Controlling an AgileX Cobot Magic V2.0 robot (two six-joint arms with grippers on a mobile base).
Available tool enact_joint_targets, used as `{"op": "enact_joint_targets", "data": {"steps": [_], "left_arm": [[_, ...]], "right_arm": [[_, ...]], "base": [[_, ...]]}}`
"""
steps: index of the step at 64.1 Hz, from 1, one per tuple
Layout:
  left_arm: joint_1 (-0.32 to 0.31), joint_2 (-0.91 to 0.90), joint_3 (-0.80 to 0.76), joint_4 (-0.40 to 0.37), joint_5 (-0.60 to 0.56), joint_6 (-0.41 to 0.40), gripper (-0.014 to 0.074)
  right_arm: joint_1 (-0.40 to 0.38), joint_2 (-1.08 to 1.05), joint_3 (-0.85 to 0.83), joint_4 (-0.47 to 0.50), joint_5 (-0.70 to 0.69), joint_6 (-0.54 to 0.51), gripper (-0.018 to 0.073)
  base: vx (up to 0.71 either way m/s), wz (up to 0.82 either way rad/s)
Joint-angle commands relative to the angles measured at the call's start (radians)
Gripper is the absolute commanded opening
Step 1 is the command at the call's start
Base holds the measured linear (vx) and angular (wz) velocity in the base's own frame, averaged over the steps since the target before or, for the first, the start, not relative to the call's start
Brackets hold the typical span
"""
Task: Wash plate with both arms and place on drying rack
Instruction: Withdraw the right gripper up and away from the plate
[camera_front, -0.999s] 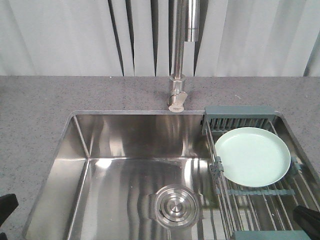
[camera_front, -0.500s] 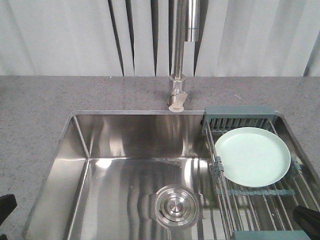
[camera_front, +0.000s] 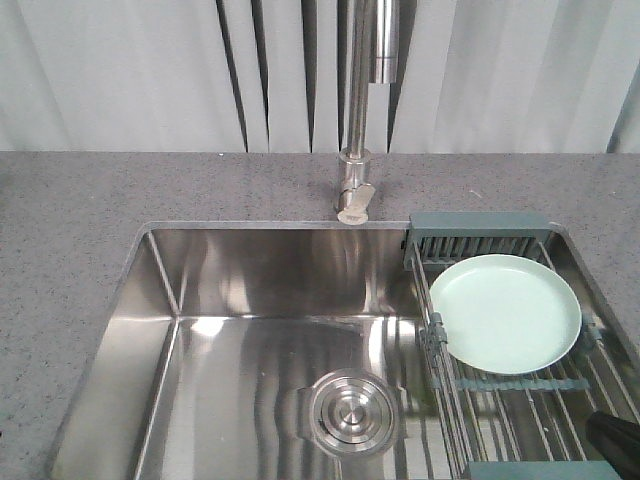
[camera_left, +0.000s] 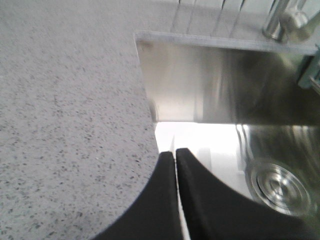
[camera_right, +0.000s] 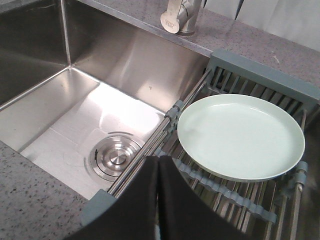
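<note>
The pale mint-green plate (camera_front: 505, 312) (camera_right: 240, 137) lies flat on the wires of the drying rack (camera_front: 480, 223) (camera_right: 260, 74), which spans the right end of the sink. My right gripper (camera_right: 158, 159) is shut and holds nothing; it hovers over the rack's near part, short of the plate. Only a black bit of it (camera_front: 614, 440) shows at the bottom right of the front view. My left gripper (camera_left: 176, 151) is also shut and holds nothing, above the sink's left side by the counter edge. It is out of the front view.
The steel sink basin (camera_front: 250, 340) has a round drain (camera_front: 352, 410) (camera_right: 116, 157) in its floor. A tall faucet (camera_front: 355, 150) stands behind the basin at the middle. Grey speckled counter (camera_front: 70, 230) (camera_left: 65, 100) surrounds the sink, with curtains behind.
The black tip of my left gripper at the lower left edge of the front view has slid out of that view. The plate and the right gripper have not moved.
</note>
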Motion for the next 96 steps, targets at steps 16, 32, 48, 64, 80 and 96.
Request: {"op": "enact_joint_targets", "data": {"steps": [16, 32, 48, 64, 80, 96], "left_arm": [[0.006, -0.18, 0.041, 0.152, -0.092, -0.014, -0.0006], [0.151, -0.305, 0.041, 0.212, -0.094, -0.015, -0.0006], [0.205, -0.305, 0.041, 0.213, -0.132, -0.016, -0.0006], [0.205, -0.305, 0.04, 0.213, -0.132, -0.015, -0.0006], [0.205, -0.304, 0.04, 0.213, -0.132, -0.015, -0.0006], [0.205, -0.304, 0.04, 0.213, -0.132, -0.015, -0.0006]], "right_arm": [[0.002, 0.008, -0.026, 0.023, -0.058, -0.003, -0.0004], [0.002, 0.008, -0.026, 0.023, -0.058, -0.003, -0.0004], [0.002, 0.008, -0.026, 0.023, -0.05, -0.003, -0.0004], [0.002, 0.008, -0.026, 0.023, -0.05, -0.003, -0.0004], [0.002, 0.008, -0.026, 0.023, -0.05, -0.003, -0.0004], [0.002, 0.008, -0.026, 0.023, -0.05, -0.003, -0.0004]], "base": [[0.0, 0.0], [0.0, 0.0], [0.0, 0.0], [0.0, 0.0], [0.0, 0.0], [0.0, 0.0]]}}
